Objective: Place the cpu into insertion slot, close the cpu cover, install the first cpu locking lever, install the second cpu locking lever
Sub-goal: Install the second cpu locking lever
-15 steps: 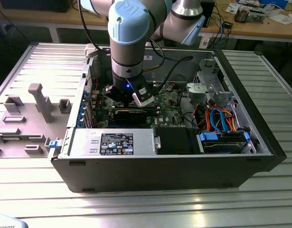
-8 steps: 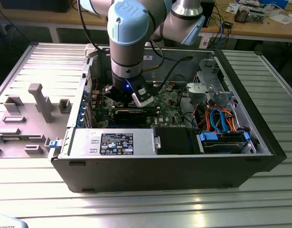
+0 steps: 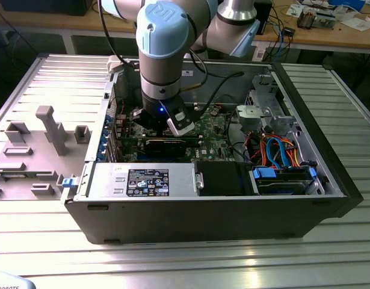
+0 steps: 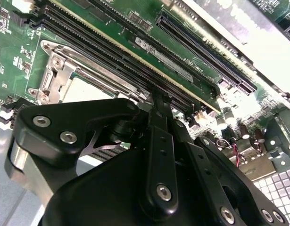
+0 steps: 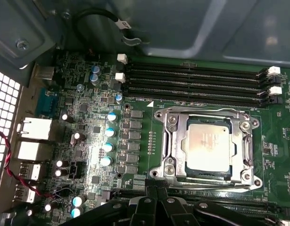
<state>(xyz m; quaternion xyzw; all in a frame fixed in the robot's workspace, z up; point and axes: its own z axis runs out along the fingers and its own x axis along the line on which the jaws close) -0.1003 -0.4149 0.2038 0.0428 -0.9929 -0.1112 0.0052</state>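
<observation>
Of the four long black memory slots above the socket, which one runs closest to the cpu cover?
The last of the four memory slots, the one running right along the cpu cover frame's edge in the first wrist view. The other three lie farther off, toward the case wall.

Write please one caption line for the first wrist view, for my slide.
The cpu sits in the insertion slot under the closed cpu cover, beside the memory slots on the green motherboard.

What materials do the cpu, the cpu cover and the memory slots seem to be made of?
The cpu looks like metal on top: dull silver-grey, with a soft matte sheen. The cpu cover around it seems to be thin bare metal, brighter, with glints along its edges. The memory slots look like black plastic with white end clips, probably moulded; their finish is matte.
</observation>
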